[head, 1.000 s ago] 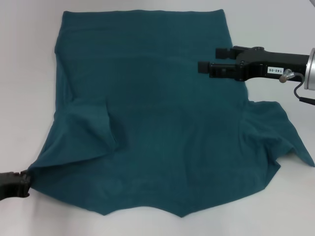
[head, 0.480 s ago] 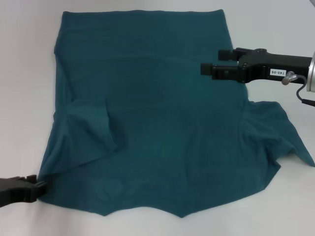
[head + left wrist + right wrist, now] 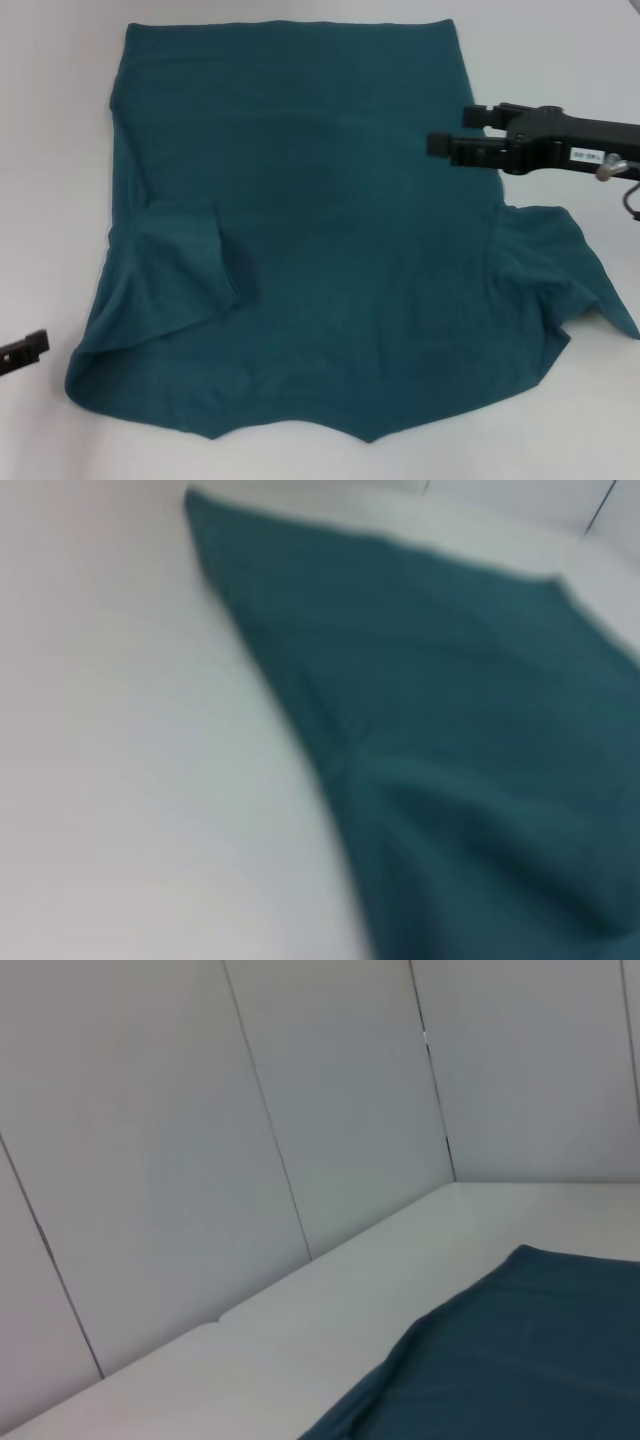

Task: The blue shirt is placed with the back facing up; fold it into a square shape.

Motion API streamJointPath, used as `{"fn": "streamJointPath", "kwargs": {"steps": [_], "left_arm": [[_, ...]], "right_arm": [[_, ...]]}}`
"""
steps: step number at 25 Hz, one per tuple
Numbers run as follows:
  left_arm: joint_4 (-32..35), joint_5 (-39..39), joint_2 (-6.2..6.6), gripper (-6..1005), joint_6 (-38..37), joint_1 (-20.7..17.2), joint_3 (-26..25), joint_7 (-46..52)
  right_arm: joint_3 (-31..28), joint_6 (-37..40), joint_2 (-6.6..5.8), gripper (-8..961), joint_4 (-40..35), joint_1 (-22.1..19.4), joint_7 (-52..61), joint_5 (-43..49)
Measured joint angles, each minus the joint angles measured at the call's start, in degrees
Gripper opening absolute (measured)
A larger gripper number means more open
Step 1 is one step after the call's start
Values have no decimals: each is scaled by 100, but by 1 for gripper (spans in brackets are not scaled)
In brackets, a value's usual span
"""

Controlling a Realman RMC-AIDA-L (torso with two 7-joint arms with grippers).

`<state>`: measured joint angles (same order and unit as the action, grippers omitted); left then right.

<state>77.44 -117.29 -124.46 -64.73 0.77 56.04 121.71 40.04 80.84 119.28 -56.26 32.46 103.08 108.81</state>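
Left gripper (image 3: 25, 350): just off the blue shirt (image 3: 320, 230)'s near-left corner, apart from cloth, grip state not discernible. Shirt: flat on white table (image 3: 60, 150), left sleeve folded in, long axis running away. Right gripper (image 3: 455, 132): released, above shirt's right edge, nearest the unfolded right sleeve.

one small white label (image 3: 579, 156) sits on the black body of the right gripper (image 3: 450, 131), at three o'clock in the head view (its printed digits are too small to read).
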Motion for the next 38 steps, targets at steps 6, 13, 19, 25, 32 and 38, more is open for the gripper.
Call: {"fn": "streamJointPath", "kwargs": {"steps": [6, 13, 19, 25, 32, 38], "left_arm": [[-663, 1454, 46, 892, -1574, 390, -1189, -1273], [-1897, 1662, 266, 888, -3040, 1259, -2513, -1866], [-2120, 1586, 390, 887, -3147, 1542, -2449, -1822], [-2138, 1498, 405, 888, -3117, 1642, -2442, -1696], [-2232, 1458, 382, 888, -2983, 1707, -2434, -1621], [-2265, 1335, 345, 887, -2867, 1761, -2435, -1612]], "right_arm": [[9, 264, -195, 913, -552, -258, 848, 272], [-17, 855, -279, 912, -2090, -421, 2214, 1979], [63, 2095, -240, 906, -2845, 74, 2582, 4187], [781, 2144, -102, 906, -2923, 142, 2535, 5512], [1460, 1592, -51, 905, -2867, -80, 2588, 5901], [1917, 1286, -14, 906, -2682, -160, 2683, 5911]]}}
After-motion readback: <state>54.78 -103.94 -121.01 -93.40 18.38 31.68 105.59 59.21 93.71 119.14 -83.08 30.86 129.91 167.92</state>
